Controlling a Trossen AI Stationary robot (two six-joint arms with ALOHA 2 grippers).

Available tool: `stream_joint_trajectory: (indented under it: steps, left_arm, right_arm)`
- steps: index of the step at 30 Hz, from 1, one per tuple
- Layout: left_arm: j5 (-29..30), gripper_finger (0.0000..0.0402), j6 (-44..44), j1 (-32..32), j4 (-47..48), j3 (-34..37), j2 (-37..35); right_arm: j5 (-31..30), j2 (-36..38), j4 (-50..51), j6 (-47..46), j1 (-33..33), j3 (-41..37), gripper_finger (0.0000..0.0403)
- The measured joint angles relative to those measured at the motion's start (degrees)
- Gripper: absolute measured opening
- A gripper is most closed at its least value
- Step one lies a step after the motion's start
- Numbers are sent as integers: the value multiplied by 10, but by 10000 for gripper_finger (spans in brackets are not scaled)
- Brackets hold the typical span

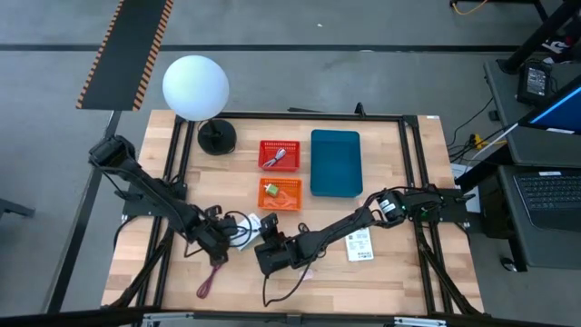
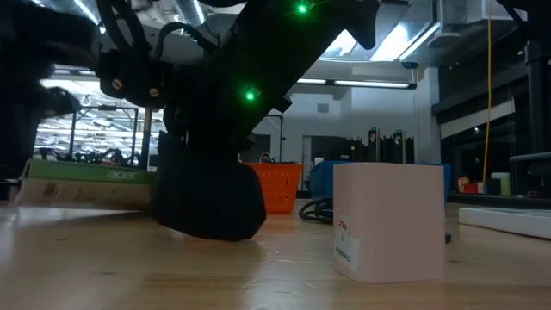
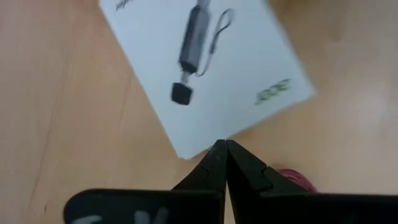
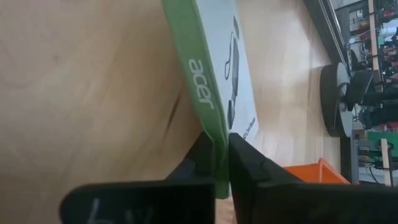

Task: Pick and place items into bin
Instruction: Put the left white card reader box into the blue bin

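Observation:
A white printed packet (image 1: 238,230) with a green side lies on the table a little left of its middle, between my two grippers. My right gripper (image 4: 222,146) reaches in from the right and is shut on it. My left gripper (image 3: 224,146) is shut, its tips right at the edge of the packet's printed face (image 3: 205,68); whether they touch it I cannot tell. A dark-red cord (image 1: 211,280) lies on the wood nearer the table's near edge, also seen in the left wrist view (image 3: 297,180). A second white packet (image 1: 360,244) rests flat to the right. My right gripper pinches the packet's green side (image 4: 214,134) between its two fingers, one finger on each face of the packet. The fingers come in low from the table's right. The green side runs away from the fingers, in line with them.
Toward the far edge stand a red basket (image 1: 278,154), an orange basket (image 1: 280,193) and a blue bin (image 1: 336,162). A white globe lamp (image 1: 195,86) with a black base (image 1: 217,136) stands at the far left. In the low view a pale pink box stands close in front.

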State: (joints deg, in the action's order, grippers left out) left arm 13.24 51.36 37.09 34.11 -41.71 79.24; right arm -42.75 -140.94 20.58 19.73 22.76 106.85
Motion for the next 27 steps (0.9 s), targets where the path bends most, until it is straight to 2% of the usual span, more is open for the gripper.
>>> stream_joint_trajectory:
  steps: [7, 14, 22, 27]
  left_arm:
    - [47, 1, -12, 32, 3, 0, -69]
    - [153, 2, -53, 78, -1, -1, -131]
    - [277, 2, -94, 128, -3, -1, -150]
    - [321, 2, -111, 146, -23, -1, -150]
  right_arm:
    - [15, 26, 36, -37, 3, 1, 2]
    - [69, 92, 99, -115, 9, 1, 1]
    - [67, 173, 125, -140, 33, -8, 0]
    - [52, 233, 130, -199, 35, -75, 0]
